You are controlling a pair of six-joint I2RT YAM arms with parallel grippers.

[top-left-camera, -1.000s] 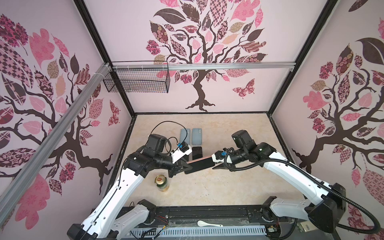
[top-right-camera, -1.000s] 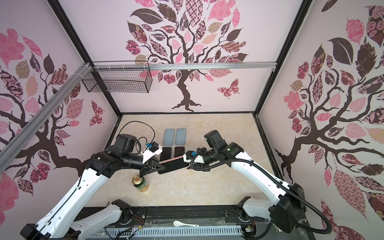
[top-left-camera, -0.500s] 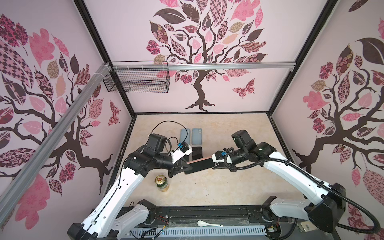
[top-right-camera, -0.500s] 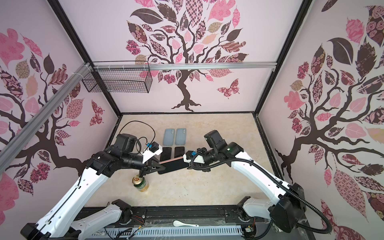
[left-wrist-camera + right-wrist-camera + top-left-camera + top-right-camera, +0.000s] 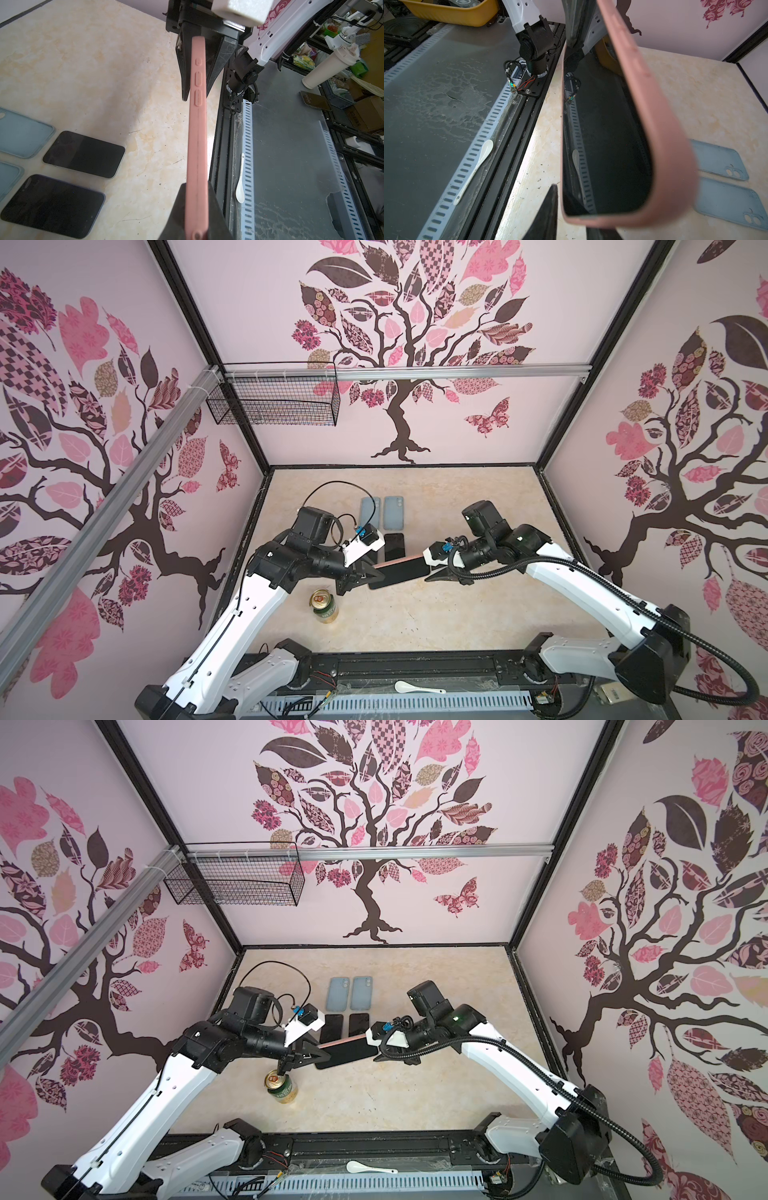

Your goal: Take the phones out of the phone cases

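Left fingers [image 5: 176,218] pinching phone case end; right fingers [image 5: 184,72] narrowly parted around the other, not yet pinching.

Link shells [image 5: 245,614] white; joint housings [image 5: 282,564] black. Right arm [image 5: 582,585] carries a black corrugated conduit [image 5: 494,571] (blue connectors [image 5: 360,532] at both wrist cameras [image 5: 368,545]).

Behind phone [image 5: 401,572], cases [image 5: 393,512]; front-left, can [image 5: 325,605].

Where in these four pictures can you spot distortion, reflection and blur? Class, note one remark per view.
In both top views, wide-angle distortion splays the side walls outward; in the right wrist view, the dark screen of the phone mirrors the white spoon, and the nearest corner of the pink case is soft; in the left wrist view, the case's side buttons read sharp.
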